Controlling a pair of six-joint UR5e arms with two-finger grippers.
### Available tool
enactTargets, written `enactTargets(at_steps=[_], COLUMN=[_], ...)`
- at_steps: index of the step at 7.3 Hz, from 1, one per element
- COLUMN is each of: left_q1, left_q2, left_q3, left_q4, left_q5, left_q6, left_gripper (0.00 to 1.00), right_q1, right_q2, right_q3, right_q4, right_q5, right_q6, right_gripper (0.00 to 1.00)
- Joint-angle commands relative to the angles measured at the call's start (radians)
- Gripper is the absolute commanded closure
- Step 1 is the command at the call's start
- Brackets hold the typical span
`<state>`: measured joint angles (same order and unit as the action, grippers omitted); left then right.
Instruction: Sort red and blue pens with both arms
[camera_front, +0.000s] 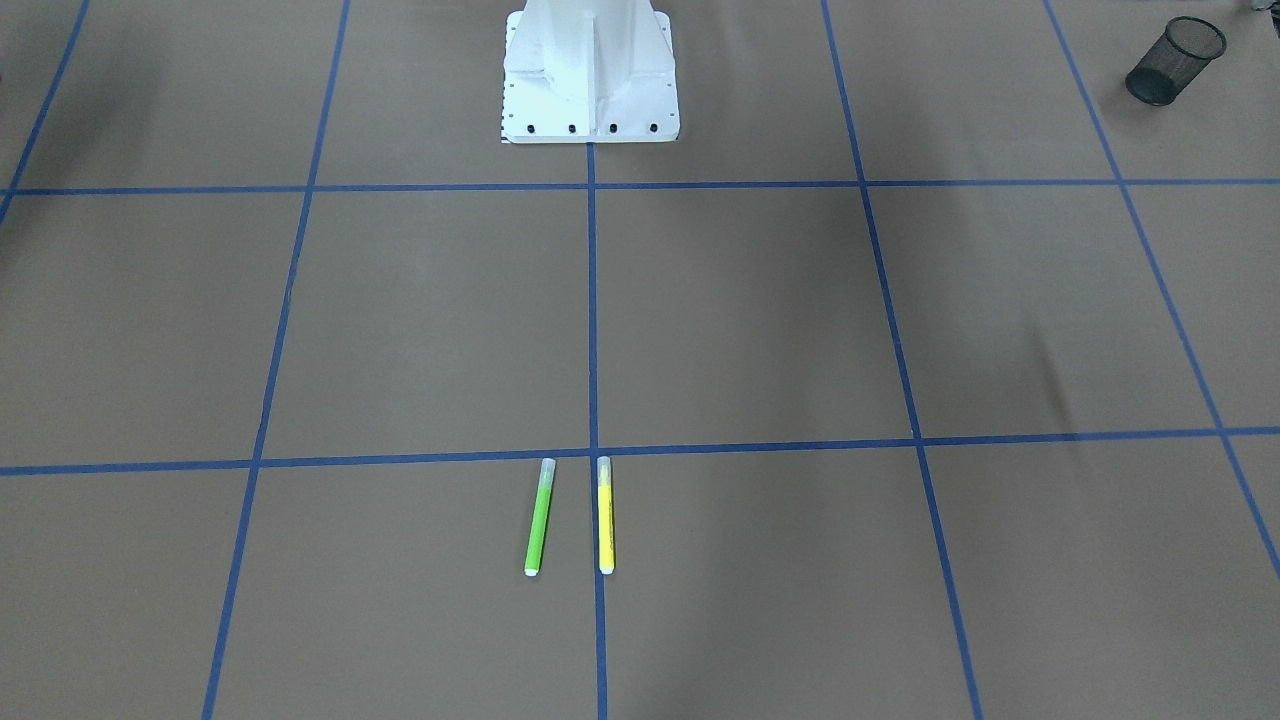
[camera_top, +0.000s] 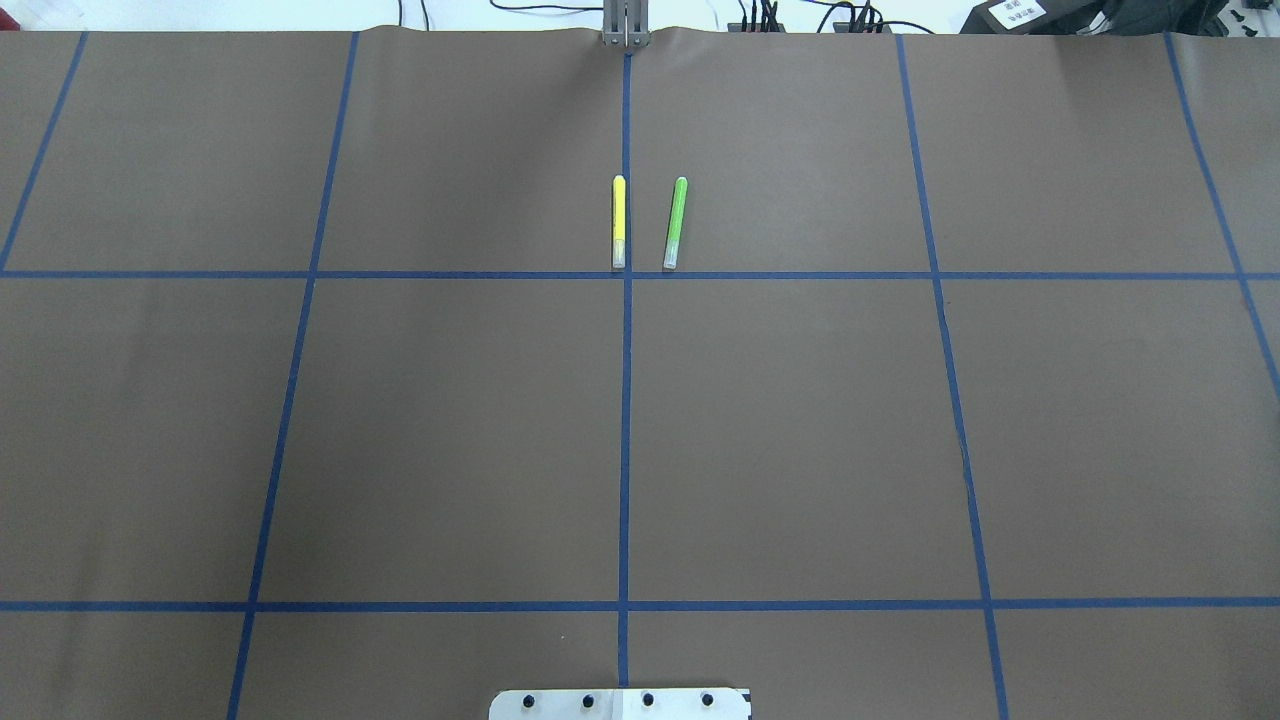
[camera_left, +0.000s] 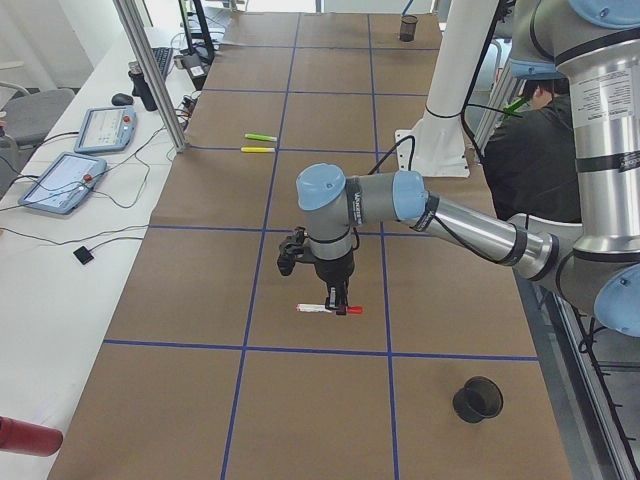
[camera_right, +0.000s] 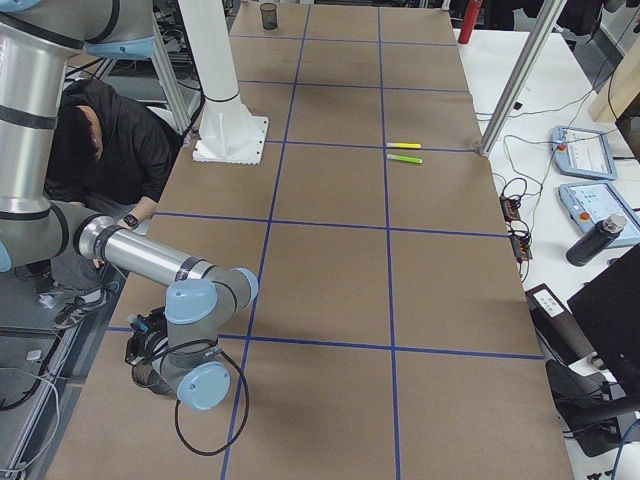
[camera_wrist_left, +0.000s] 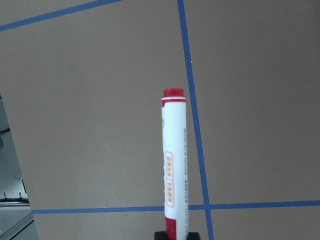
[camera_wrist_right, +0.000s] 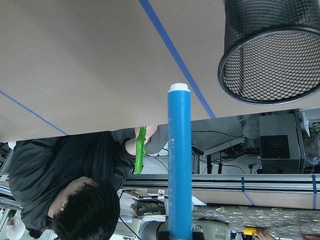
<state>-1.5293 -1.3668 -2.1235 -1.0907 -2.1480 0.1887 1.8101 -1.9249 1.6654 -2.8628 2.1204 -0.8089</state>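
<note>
The red pen (camera_wrist_left: 173, 160), white-barrelled with a red cap, is held at its lower end by my left gripper (camera_wrist_left: 176, 234), which is shut on it. In the exterior left view this pen (camera_left: 322, 309) hangs level, high over the brown table, under the left gripper (camera_left: 336, 300). The blue pen (camera_wrist_right: 180, 160) sticks up from my right gripper (camera_wrist_right: 180, 231), which is shut on it. Its pale tip is beside a black mesh cup (camera_wrist_right: 272, 55). In the exterior right view the right gripper (camera_right: 148, 358) is at the table's near left edge.
A lime-green marker (camera_front: 538, 516) and a yellow marker (camera_front: 605, 515) lie side by side at the middle of the far side. A black mesh cup (camera_front: 1175, 60) stands on the robot's left (camera_left: 478, 398). A seated person (camera_right: 100, 150) is behind the white base (camera_front: 590, 75).
</note>
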Motion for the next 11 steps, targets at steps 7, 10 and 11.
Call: enactTargets(at_steps=[7,10,11], left_q1=[0.001,0.001,0.001], left_q2=[-0.015,-0.029,-0.04], left_q3=[-0.007,-0.009,-0.006], left_q4=[0.0,0.002,0.003], left_q5=[-0.001,-0.001,-0.013], left_q6=[-0.005,-0.008,-0.009], left_gripper=[1.0,1.0,1.0], right_q1=[0.109,0.129,0.132], right_q2=[-0.005,-0.005,-0.006], right_q3=[-0.125,-0.153,-0.153], right_q4=[0.074,0.128,0.128], right_q5=[-0.031,-0.04,-0.053], right_q6=[0.094,0.154,0.155], right_gripper=[1.0,1.0,1.0])
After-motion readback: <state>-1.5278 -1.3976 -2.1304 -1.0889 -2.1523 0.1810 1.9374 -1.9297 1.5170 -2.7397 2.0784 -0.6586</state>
